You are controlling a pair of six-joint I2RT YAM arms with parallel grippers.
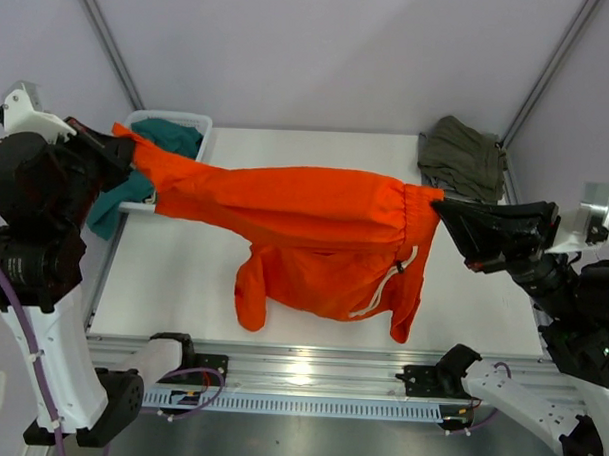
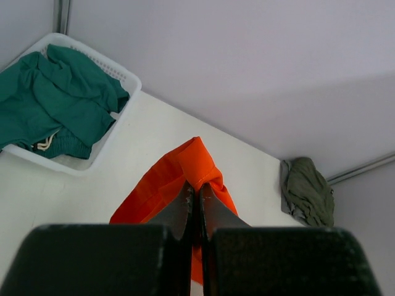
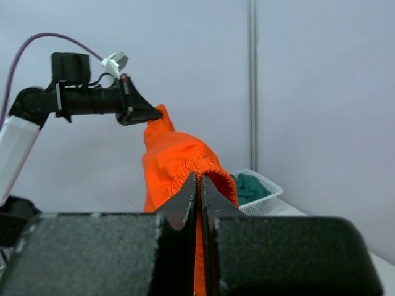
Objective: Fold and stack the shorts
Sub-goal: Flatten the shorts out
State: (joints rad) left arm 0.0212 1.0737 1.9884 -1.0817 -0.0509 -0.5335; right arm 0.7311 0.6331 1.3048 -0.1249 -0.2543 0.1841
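Note:
The orange shorts [image 1: 305, 223] hang stretched in the air across the table between both grippers. My left gripper [image 1: 122, 142] is shut on a leg hem at the left; the left wrist view shows the orange shorts [image 2: 185, 169] pinched in my left gripper [image 2: 197, 188]. My right gripper [image 1: 440, 208] is shut on the gathered waistband at the right; in the right wrist view the orange shorts [image 3: 179, 163] are pinched in my right gripper [image 3: 199, 179]. The other leg and white drawstring [image 1: 388, 286] droop toward the table.
A white basket [image 1: 198, 121] at the back left holds a teal garment [image 1: 178, 139], which also shows in the left wrist view [image 2: 55, 102]. An olive-green garment [image 1: 462, 153] lies at the back right corner. The white table [image 1: 173, 273] ends at a metal rail at the front.

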